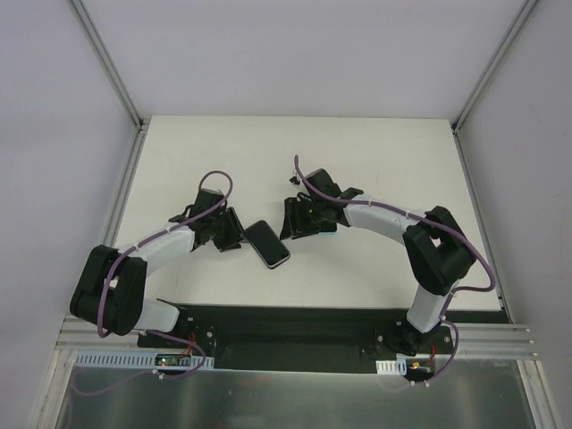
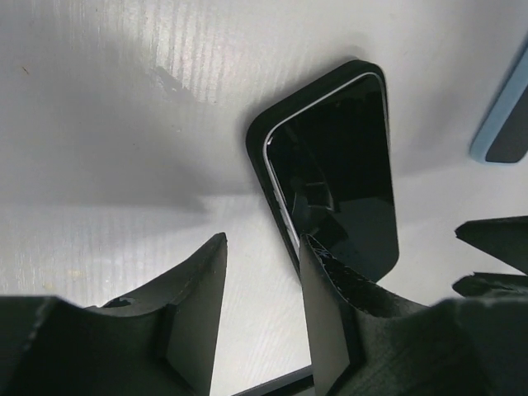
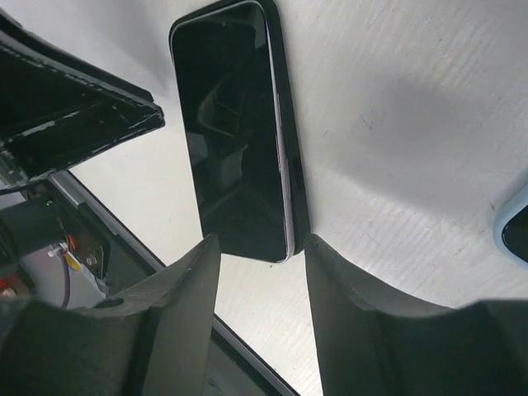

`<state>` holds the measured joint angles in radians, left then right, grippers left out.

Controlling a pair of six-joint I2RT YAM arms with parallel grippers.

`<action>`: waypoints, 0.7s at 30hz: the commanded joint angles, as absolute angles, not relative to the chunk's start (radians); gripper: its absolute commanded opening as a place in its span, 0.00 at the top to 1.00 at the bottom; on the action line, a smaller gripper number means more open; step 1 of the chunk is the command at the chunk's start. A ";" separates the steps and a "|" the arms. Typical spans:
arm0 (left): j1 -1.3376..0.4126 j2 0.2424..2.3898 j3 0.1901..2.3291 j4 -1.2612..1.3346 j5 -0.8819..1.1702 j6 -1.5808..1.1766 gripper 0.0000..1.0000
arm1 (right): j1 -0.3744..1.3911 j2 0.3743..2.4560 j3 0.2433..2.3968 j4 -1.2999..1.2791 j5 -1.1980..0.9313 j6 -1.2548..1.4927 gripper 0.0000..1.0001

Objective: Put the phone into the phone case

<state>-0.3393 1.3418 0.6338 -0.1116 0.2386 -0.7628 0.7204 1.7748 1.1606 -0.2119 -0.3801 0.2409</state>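
Observation:
The phone (image 1: pixel 267 243) lies flat, screen up, on the white table between my two grippers. In the left wrist view its dark screen (image 2: pixel 342 165) sits inside the black phone case (image 2: pixel 257 136), with a silver edge showing along one long side. The right wrist view shows the same phone (image 3: pixel 231 132) and case rim (image 3: pixel 290 165). My left gripper (image 1: pixel 234 237) (image 2: pixel 262 247) is open just left of the phone, with bare table between its fingers. My right gripper (image 1: pixel 290 223) (image 3: pixel 261 243) is open at the phone's other end, holding nothing.
A light blue object (image 2: pixel 503 124) (image 3: pixel 516 223) lies on the table beside the right gripper, mostly cut off. The table's dark front edge (image 3: pixel 124 247) runs close in front of the phone. Metal frame posts (image 1: pixel 112 63) stand at the back corners.

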 commanded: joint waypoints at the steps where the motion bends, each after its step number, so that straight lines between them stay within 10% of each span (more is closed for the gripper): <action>1: -0.341 1.396 0.657 -0.077 0.272 -0.735 0.61 | 0.709 1.785 1.186 -0.242 -0.448 0.176 0.51; 21: -0.341 1.566 0.660 -0.032 0.304 -0.746 0.91 | 0.741 1.910 1.221 -0.230 -0.514 0.164 0.37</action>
<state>-0.3321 1.5223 0.6682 -0.0162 0.3359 -0.7639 0.7284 1.8862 1.1633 -0.2272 -0.4896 0.1768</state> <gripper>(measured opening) 0.107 0.606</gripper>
